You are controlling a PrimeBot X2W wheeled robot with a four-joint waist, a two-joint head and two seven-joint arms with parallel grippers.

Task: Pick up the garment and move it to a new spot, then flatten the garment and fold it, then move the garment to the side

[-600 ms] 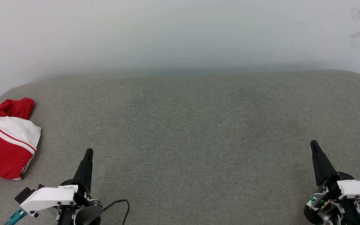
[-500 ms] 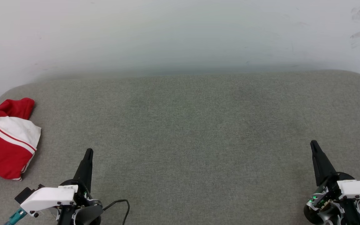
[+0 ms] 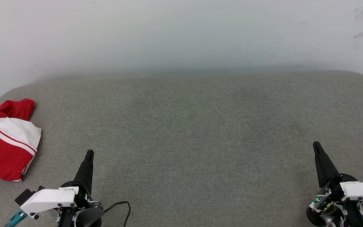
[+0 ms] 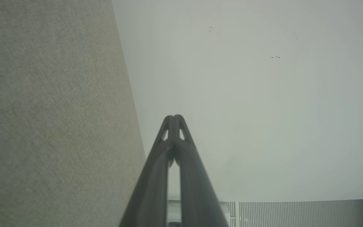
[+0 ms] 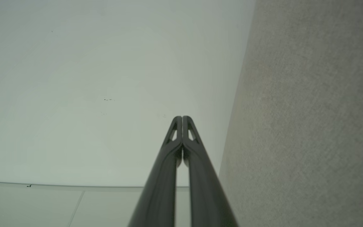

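The garment (image 3: 3,143), red with a white sleeve and striped trim, lies bunched at the far left edge of the grey fabric surface (image 3: 187,126), partly cut off by the head view's border. My left gripper (image 3: 89,153) hovers at the lower left, to the right of the garment and apart from it. In the left wrist view its fingertips (image 4: 174,118) meet, shut and empty. At the lower right my right gripper (image 3: 316,144) is far from the garment; its fingertips (image 5: 181,119) are pressed together, holding nothing.
A pale wall (image 3: 181,34) rises behind the padded surface, whose back corners are rounded. A black cable (image 3: 121,205) loops beside my left wrist. The wide middle of the grey surface lies between my grippers.
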